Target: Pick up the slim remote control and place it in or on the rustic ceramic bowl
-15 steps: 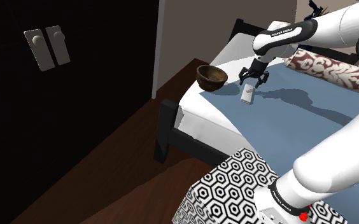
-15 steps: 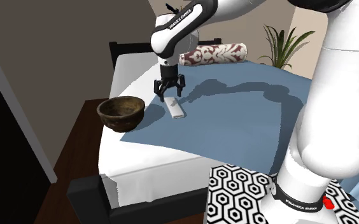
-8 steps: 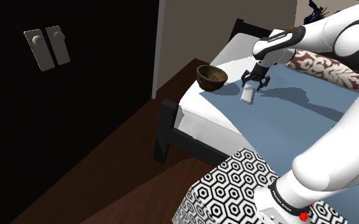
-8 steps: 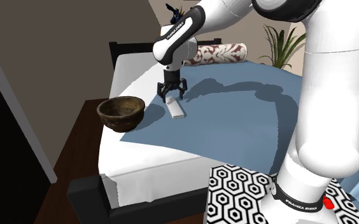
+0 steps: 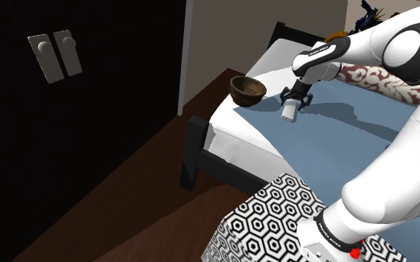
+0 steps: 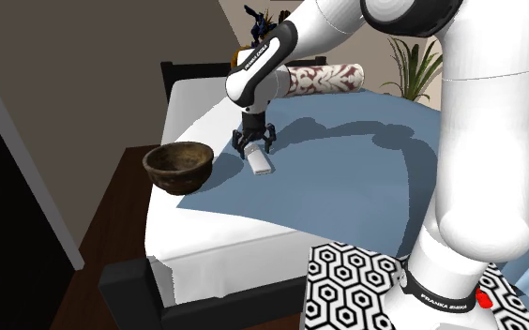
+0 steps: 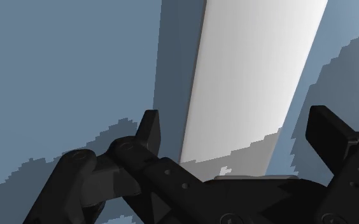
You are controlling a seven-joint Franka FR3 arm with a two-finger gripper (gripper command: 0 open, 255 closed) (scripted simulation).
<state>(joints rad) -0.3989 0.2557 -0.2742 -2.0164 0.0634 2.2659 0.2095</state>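
In the shoulder view's upper left, two grey knobbed plates point(image 5: 52, 56) hang against a black area. Right of centre, the dark brown bowl point(image 5: 247, 89) sits rim up on the bed point(image 5: 231, 130), by the corner of the blue blanket point(image 5: 335, 141). Just right of it (near, not touching) the white slim remote point(image 5: 290, 111) lies flat on that blanket. The black jaws stand low over one end of the remote, spread, one finger point(image 7: 149, 130) on each side, neither touching it in the wrist view. Further right lies a red-patterned bolster point(image 5: 383, 80).
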